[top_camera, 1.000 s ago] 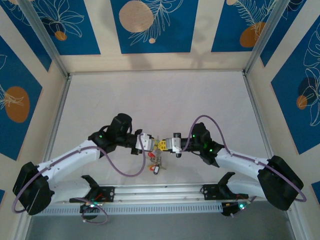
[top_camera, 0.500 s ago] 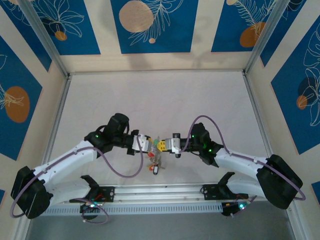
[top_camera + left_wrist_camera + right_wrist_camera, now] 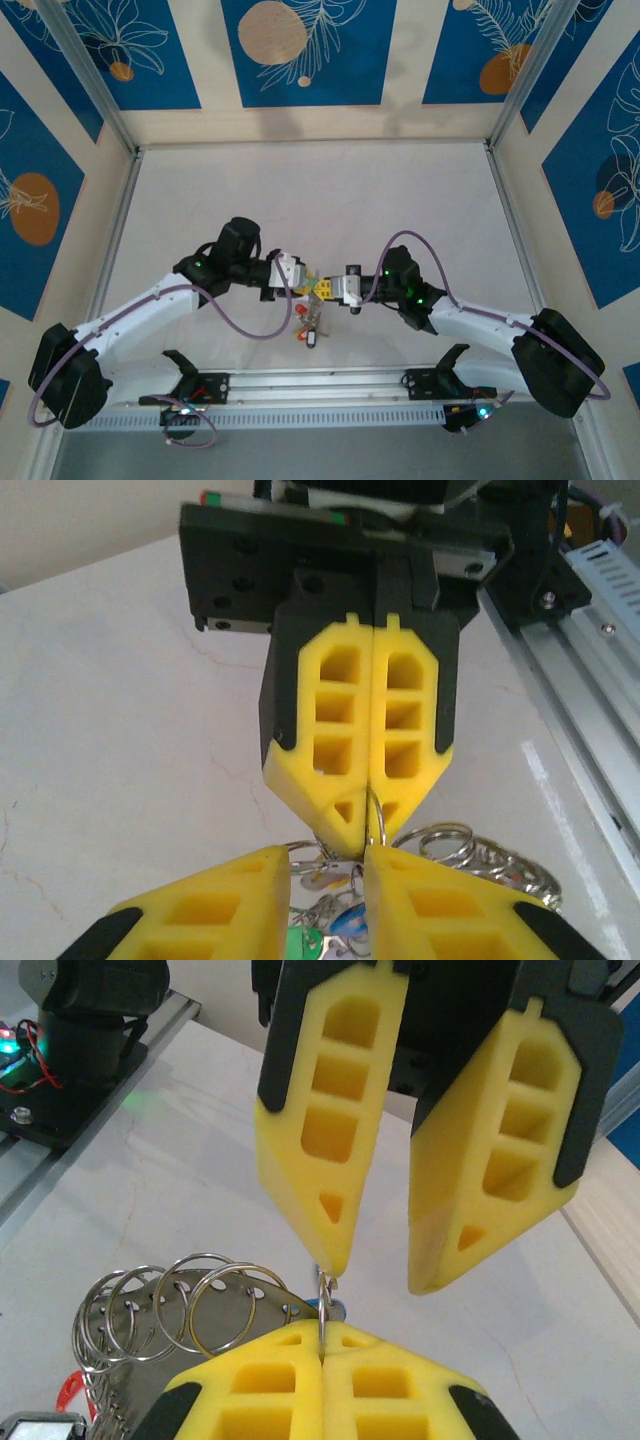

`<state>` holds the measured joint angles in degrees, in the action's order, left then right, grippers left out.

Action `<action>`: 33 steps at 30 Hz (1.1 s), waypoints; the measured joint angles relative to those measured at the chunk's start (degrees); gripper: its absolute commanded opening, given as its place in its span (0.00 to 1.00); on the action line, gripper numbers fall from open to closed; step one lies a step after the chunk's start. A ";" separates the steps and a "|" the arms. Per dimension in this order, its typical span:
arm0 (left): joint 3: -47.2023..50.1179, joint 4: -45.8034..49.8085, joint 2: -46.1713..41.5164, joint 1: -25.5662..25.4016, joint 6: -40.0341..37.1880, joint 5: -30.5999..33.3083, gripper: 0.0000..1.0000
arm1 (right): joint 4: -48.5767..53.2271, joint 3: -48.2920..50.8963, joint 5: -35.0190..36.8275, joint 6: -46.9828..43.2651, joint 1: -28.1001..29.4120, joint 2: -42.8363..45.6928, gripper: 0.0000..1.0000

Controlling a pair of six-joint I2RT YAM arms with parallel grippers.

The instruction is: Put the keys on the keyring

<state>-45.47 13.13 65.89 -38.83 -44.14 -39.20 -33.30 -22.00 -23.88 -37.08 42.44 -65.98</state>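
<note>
**Keyring pinched by the right gripper, left gripper open beside it**

The two grippers are seen tip to tip near the middle of the table [image 3: 320,200], towards its near edge; the left gripper [image 3: 307,281] is brought in from the left and the right gripper [image 3: 323,289] from the right; the tips are just beside one another.

The right gripper's yellow fingers are pressed flat together; a thin grey wire, taken to be part of the keyring [image 3: 322,1310], is clamped upright between their tips; a short loop of it is left sticking out beyond them.

The left gripper's fingers are held apart, with a clear gap between them; nothing is gripped by them. In the right wrist view the top of the wire loop is seen at the tip of one left finger, the one on the left of that view; whether the two touch cannot be told.

The keys [image 3: 311,325] are seen hanging in a bunch below the meeting tips, on the near side of them; green and blue tags are made out in the left wrist view, and a red one in the right wrist view. A row of small rings [image 3: 160,1305] is bunched together just beside the right gripper's fingers, above the keys.
</note>
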 measured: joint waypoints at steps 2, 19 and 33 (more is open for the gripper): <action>0.00 -0.17 0.00 -0.02 0.17 -0.61 0.26 | -0.35 0.35 0.17 0.00 0.00 0.02 0.00; 0.61 -0.26 0.24 -0.02 0.33 -1.18 0.24 | -2.14 0.39 1.22 0.22 0.00 0.00 0.00; 1.36 -0.57 0.94 -0.72 0.15 2.45 0.17 | -2.56 0.39 1.25 0.74 0.00 -0.33 0.00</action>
<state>-44.12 12.56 66.83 -39.55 -43.99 -36.75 -35.86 -21.61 -22.63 -36.34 42.44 -66.30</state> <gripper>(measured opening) 0.155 0.056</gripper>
